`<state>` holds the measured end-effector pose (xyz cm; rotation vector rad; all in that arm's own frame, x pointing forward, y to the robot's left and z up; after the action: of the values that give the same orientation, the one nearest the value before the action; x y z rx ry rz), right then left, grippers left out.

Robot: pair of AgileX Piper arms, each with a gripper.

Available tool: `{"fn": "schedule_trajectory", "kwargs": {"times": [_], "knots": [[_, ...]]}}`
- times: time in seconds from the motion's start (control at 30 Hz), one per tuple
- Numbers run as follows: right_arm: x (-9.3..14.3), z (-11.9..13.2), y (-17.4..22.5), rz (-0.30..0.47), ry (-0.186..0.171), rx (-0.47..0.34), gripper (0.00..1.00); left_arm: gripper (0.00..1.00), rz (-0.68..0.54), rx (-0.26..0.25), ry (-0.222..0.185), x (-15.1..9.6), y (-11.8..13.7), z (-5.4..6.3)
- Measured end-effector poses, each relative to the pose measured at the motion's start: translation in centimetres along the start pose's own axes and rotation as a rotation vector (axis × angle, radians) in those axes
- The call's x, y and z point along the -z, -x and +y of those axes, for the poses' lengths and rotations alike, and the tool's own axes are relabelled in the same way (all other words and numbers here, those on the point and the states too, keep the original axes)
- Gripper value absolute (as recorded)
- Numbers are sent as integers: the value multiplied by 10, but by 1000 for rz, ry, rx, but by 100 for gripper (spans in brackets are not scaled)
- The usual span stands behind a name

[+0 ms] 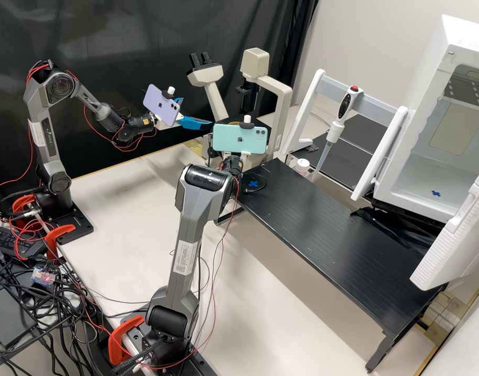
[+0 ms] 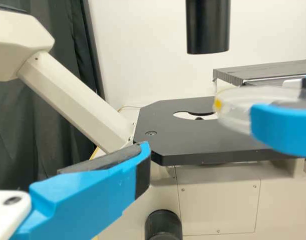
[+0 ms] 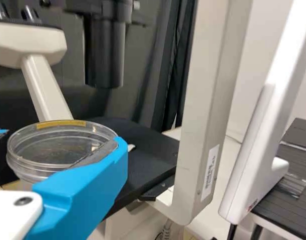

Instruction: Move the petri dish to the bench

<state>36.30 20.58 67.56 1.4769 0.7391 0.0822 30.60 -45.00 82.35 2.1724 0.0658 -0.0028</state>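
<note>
In the high view, my left gripper (image 1: 191, 112) stands left of the microscope, its blue fingers apart with nothing between them. My right gripper (image 1: 245, 158) is largely behind the green phone, near the stage. The clear petri dish (image 2: 238, 111) is pinched by the right gripper's fingers, out at the right of the left wrist view, and overlaps the black stage (image 2: 193, 142). One finger of my left gripper (image 2: 105, 187) crosses that view's lower left. In the right wrist view, my right gripper (image 3: 62, 145) grips the dish (image 3: 47, 150) at its sides. The black bench (image 1: 328, 224) extends to the right.
The microscope (image 3: 203, 105) stands behind both grippers, its upright pillar beside the right one. A blue cross (image 1: 253, 184) marks the bench's far-left end. Farther right are a pipette on a white stand (image 1: 312, 99), a small white-lidded container (image 1: 302, 166) and an open white incubator (image 1: 414, 172).
</note>
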Motion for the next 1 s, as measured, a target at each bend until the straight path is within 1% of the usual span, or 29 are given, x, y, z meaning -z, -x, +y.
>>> {"fn": "schedule_trajectory", "kwargs": {"times": [0.07, 0.2, 0.3, 0.37, 0.43, 0.5, 0.57, 0.77, 0.83, 1.0], "knots": [[1, 1, 8, 0, -11, -10, 0, 100, 0, 0, 0, 0, 0, 0], [4, 2, 23, 11, -14, -30, 0, 100, 0, 0, 0, 0, 0, 0], [3, 2, 40, 9, 19, -38, 0, 100, 0, 0, 0, 0, 0, 0], [1, 3, 53, 2, 23, -46, 0, 100, 0, 0, 0, 0, 0, 0], [-2, 6, 68, -4, 42, -62, 0, 100, 0, 0, 0, 0, 0, 0], [-6, 6, 81, -15, 54, -69, 0, 100, 0, 0, 0, 0, 0, 0], [-10, 7, 97, -27, 61, -82, 0, 100, 0, 0, 0, 0, 0, 0], [-23, 7, 142, -77, 54, -116, 0, 100, 0, 0, 0, 0, 0, 0], [-27, 4, 157, -97, 58, -122, 0, 100, 0, 0, 0, 0, 0, 0], [-33, -7, 184, -146, 71, -93, 0, 100, 0, 0, 0, 0, 0, 0]]}}
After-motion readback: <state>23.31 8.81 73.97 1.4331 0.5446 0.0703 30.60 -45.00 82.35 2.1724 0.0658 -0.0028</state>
